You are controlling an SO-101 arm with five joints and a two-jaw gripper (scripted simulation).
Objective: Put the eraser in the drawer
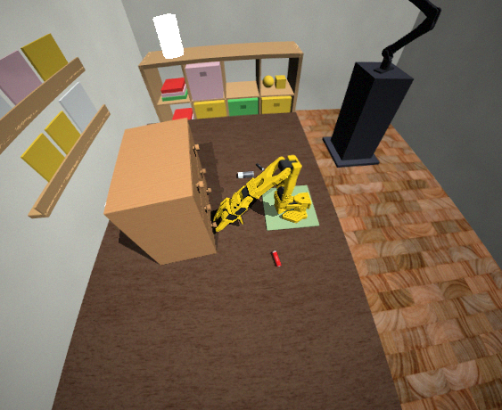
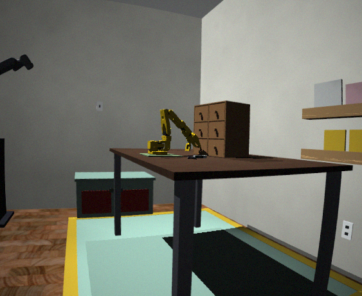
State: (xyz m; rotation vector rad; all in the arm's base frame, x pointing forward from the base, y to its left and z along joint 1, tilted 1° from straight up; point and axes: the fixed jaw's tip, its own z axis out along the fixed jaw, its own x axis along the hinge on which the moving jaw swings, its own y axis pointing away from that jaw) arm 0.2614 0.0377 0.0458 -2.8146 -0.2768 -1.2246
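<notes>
Claw (image 1: 217, 224) of the yellow arm reaches low at the wooden six-drawer chest's (image 1: 156, 187) bottom row, narrowly parted, gripping nothing. Small red eraser (image 1: 275, 258) lies on the dark brown desk (image 1: 209, 321), well apart from the chest.

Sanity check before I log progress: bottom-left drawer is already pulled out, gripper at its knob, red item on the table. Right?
Not quite. The bottom-left drawer is shut, flush with the others in the exterior view. The rest holds: gripper at its knob, red item on the table.
</notes>
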